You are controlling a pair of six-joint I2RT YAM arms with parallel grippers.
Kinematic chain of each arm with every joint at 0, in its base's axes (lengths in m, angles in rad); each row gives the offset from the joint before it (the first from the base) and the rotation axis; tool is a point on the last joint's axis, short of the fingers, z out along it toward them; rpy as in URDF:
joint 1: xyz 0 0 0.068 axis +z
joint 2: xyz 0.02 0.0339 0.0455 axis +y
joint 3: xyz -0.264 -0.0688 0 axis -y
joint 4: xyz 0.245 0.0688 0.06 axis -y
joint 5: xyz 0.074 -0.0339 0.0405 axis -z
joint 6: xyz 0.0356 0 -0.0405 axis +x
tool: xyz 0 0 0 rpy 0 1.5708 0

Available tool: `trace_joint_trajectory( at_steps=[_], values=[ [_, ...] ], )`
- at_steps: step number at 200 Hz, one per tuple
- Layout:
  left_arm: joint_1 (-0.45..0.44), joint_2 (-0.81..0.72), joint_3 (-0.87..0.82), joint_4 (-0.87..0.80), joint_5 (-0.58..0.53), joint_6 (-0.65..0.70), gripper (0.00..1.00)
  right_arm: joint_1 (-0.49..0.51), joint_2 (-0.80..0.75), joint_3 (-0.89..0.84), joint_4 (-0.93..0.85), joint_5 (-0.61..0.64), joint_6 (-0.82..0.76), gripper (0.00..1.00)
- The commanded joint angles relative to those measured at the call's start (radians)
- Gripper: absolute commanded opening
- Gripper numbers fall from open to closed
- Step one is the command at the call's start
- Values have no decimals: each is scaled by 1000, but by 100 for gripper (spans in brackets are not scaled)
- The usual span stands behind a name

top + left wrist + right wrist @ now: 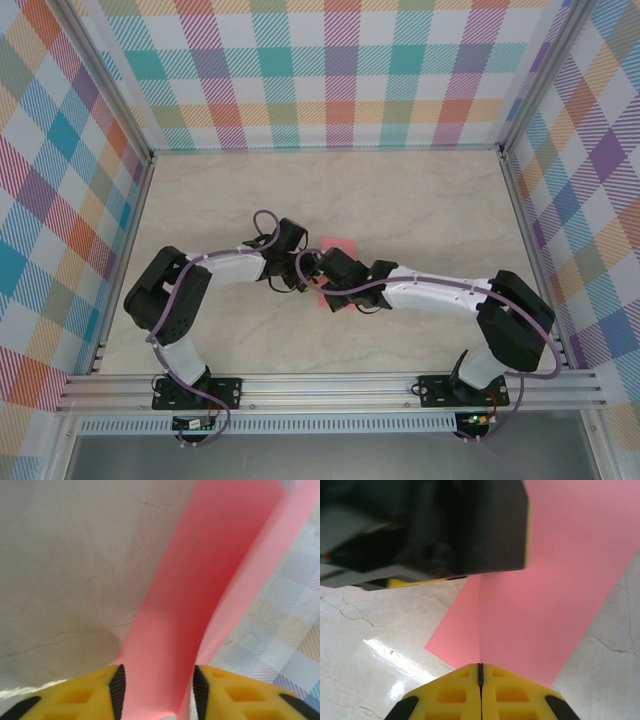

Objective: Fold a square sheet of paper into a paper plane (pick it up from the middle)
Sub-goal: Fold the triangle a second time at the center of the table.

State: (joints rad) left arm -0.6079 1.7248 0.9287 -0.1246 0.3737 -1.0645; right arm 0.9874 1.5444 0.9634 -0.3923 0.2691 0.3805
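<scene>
The square sheet of paper (pixel 341 246) sits near the middle of the table (pixel 430 200), mostly covered from above by the two wrists that meet over it. From the right wrist I see it (pixel 545 605) lifted off the marble, with a straight crease running down into the seam of my right pincer (pixel 480 667). That pincer's yellow fingers are pressed together and are pinching the sheet at the crease. From the left wrist the paper (pixel 200 595) rises as a curved pink band between the fingers of the left pincer (pixel 157 682). Those fingers stand spread with the band in the gap, and I cannot tell whether the pads touch it. The left arm's dark housing (pixel 445 530) hangs just above the sheet. Plaid walls (pixel 340 70) enclose the table.
</scene>
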Motion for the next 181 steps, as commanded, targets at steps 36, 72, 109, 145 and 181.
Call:
trace_joint_trajectory(
  at_steps=[36,72,109,145,181],
  values=[
    [-7,-188,-1,-194,-171,67,59,-176,-78,-96,122,-347,34,6],
    [-38,-216,-35,-135,-121,98,41,-281,-80,-130,142,-439,46,6],
    [-108,-144,-14,-106,-82,118,17,-329,-72,-135,109,-422,49,6],
    [-138,-72,-12,-39,-61,97,14,-336,-66,-140,100,-405,58,7],
    [-166,9,18,-45,-54,100,11,-336,-57,-140,99,-379,69,8]
  ],
)
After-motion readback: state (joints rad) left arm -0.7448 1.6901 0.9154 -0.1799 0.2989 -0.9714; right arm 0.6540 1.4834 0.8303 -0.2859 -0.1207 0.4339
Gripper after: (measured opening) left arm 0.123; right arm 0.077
